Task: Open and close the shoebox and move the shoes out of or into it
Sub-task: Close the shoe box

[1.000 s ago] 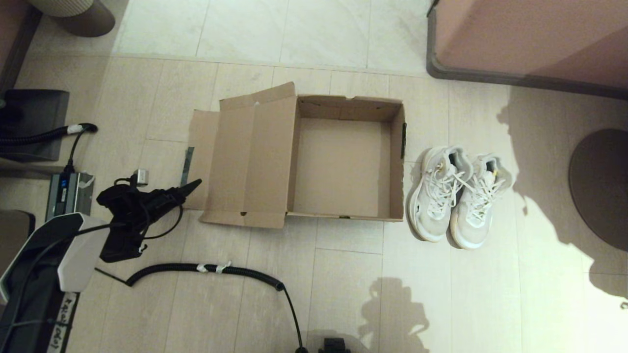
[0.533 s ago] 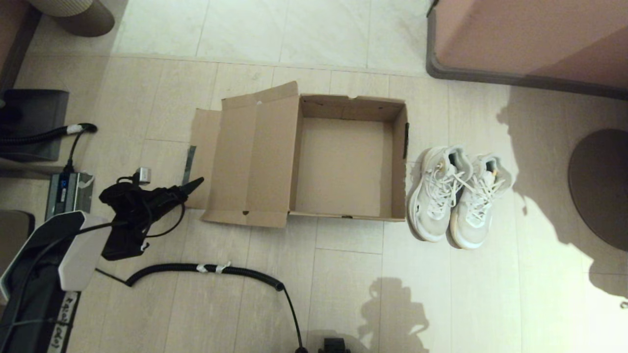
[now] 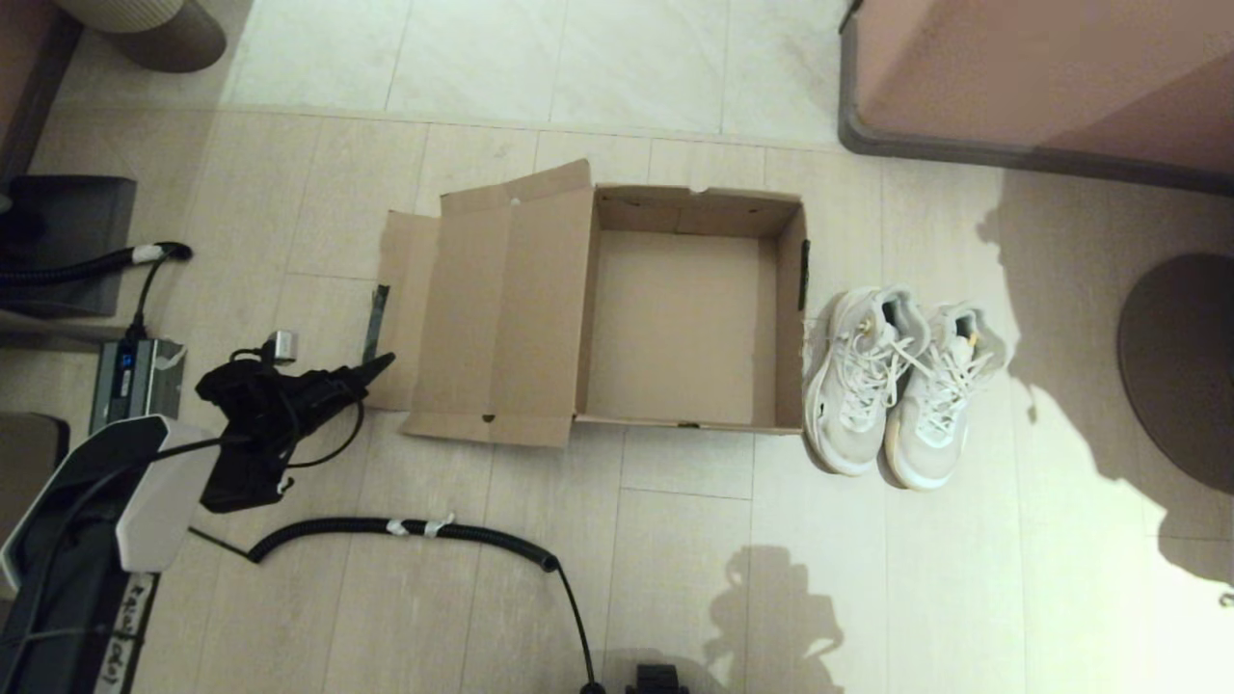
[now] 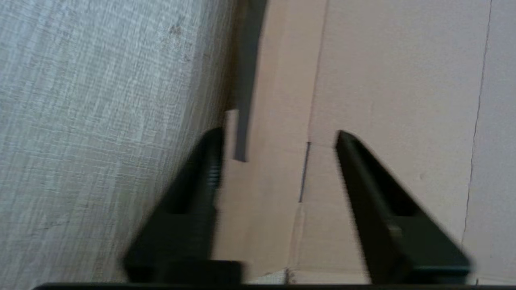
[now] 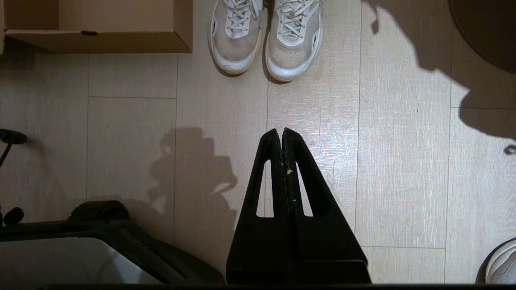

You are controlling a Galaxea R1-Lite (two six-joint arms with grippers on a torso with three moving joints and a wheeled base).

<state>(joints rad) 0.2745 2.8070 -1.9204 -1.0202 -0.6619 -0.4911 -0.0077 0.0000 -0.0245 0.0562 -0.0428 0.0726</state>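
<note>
The brown cardboard shoebox (image 3: 789, 318) lies open and empty on the floor. Its lid flap (image 3: 501, 318) is folded out flat to the left, with a dark tape strip (image 3: 374, 323) on the outer edge. The white mesh shoes (image 3: 901, 386) stand side by side just right of the box, toes towards me. My left gripper (image 3: 386, 362) is at the lid's near left corner. In the left wrist view it (image 4: 278, 137) is open, with the flap (image 4: 383, 80) lying between its fingers. My right gripper (image 5: 281, 131) is shut and empty above bare floor, short of the shoes (image 5: 266, 36).
A coiled black cable (image 3: 405, 528) runs across the floor in front of the box. A power unit (image 3: 135, 376) and dark items sit at the left. A pink cabinet (image 3: 1041, 77) stands at the back right and a round dark base (image 3: 1181, 366) at the right.
The box and its lid have slid a little to the right. My left gripper stays at the flap's corner, barely shifted. The shoes have not moved.
</note>
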